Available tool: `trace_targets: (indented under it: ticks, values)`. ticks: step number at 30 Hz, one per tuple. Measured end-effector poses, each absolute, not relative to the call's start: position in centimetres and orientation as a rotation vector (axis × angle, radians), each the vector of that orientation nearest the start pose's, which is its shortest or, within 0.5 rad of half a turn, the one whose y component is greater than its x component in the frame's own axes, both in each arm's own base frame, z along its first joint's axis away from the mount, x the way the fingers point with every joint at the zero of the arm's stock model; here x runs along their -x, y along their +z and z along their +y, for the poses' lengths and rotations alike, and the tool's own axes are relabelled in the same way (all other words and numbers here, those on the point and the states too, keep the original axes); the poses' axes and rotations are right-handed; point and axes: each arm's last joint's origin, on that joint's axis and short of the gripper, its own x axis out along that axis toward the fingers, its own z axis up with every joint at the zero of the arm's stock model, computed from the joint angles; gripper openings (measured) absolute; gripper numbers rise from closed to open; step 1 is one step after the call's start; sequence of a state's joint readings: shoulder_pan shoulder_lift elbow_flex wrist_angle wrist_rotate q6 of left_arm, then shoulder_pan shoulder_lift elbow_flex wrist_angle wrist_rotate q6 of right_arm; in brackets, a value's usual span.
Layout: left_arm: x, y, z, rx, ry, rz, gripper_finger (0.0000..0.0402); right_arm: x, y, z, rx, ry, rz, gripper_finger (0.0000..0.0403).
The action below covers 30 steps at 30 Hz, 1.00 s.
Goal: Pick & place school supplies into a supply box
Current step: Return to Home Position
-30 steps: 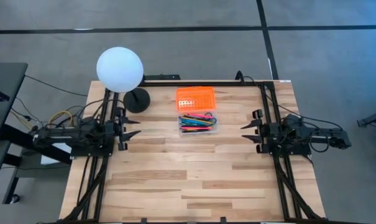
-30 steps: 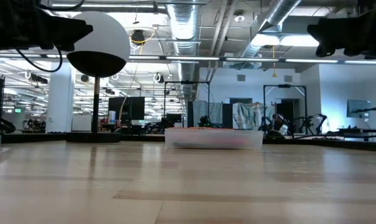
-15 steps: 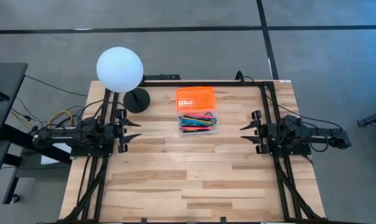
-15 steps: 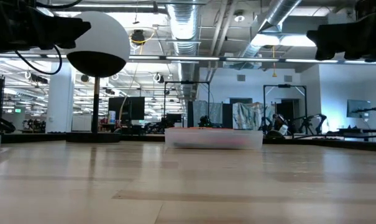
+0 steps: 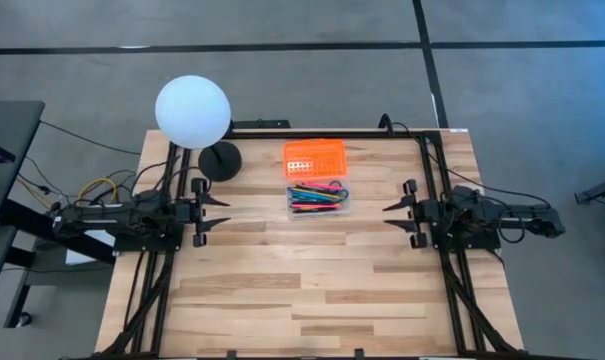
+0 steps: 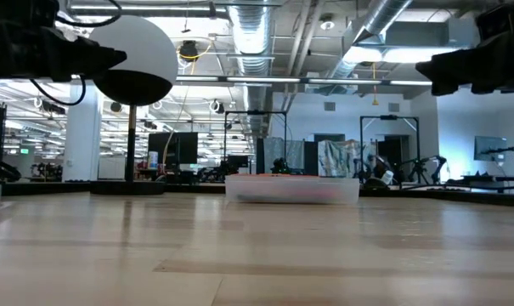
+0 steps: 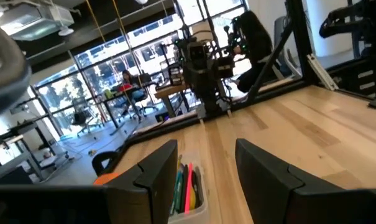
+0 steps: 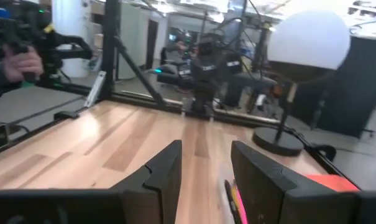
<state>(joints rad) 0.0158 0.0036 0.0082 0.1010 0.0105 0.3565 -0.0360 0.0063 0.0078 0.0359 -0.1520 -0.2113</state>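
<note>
Both arms have sunk a little since a second ago, left hand [image 5: 214,214] and right hand [image 5: 396,211] each a touch closer to the surface [image 5: 312,290]. Each hand has its fingers spread apart and grips nothing, tips pointing across at one another, well apart from the supplies. Between them, toward the far edge, sits the supply box [image 5: 318,199]: a clear plastic rectangular base, and inside it a bundle of thin pens and markers [image 5: 316,196] in pink, green, blue, yellow and orange. Touching its far side lies the bright orange lid [image 5: 315,155], flat, with a small white patch on it. From the low view the box [image 6: 291,189] reads as a hazy pale block, its contents a pink smear. Single items in the bundle can be told apart. Near the far left corner stands a white globe lamp [image 5: 193,111] on a round black base [image 5: 221,160]. Pale wooden planks, smooth.
</note>
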Motion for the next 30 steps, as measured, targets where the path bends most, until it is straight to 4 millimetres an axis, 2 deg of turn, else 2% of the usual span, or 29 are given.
trace_targets:
  ticks: [7, 30]
  values:
    - [-9.71, 17.29, 0.27, -0.351, 0.068, -0.068, 0.0157, -9.76, 16.69, -0.27, 0.183, -0.015, -0.014, 0.0134]
    - [-9.74, 16.94, 0.3, -0.305, 0.072, -0.033, 0.0157, -9.77, 16.64, -0.27, 0.154, -0.013, -0.013, 0.0134]
